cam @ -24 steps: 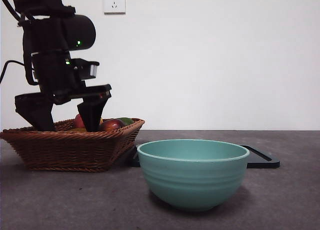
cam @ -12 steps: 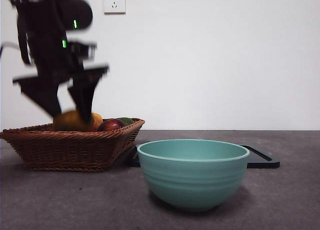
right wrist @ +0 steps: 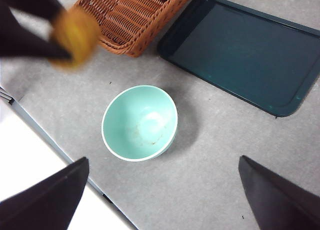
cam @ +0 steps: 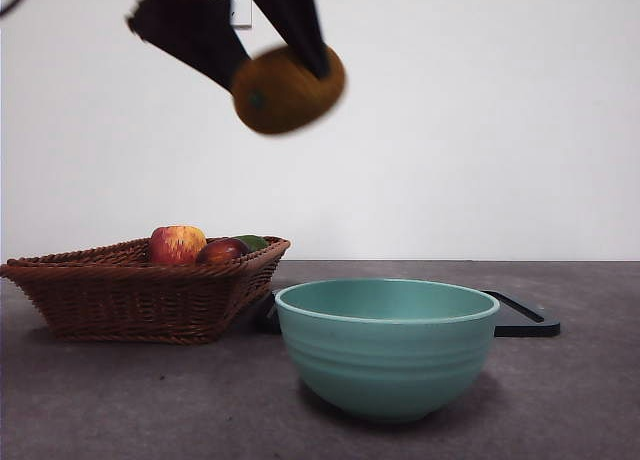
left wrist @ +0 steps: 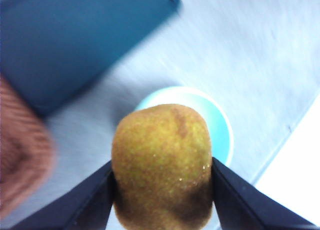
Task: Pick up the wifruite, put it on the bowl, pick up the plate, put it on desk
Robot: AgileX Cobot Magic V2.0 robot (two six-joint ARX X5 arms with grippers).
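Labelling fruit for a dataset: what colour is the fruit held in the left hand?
Golden-brown and fuzzy, a kiwi; clearest in the left wrist view.

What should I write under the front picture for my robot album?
Left pincer carries a fuzzy brown kiwi high above the wicker basket and teal-green bowl.

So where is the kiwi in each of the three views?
Front view: kiwi high up, held in the left claw, left of the bowl.
Left wrist view: kiwi central, between the jaws, bowl behind.
Right wrist view: kiwi blurred, beside the basket.
Shared landmark: the bowl.
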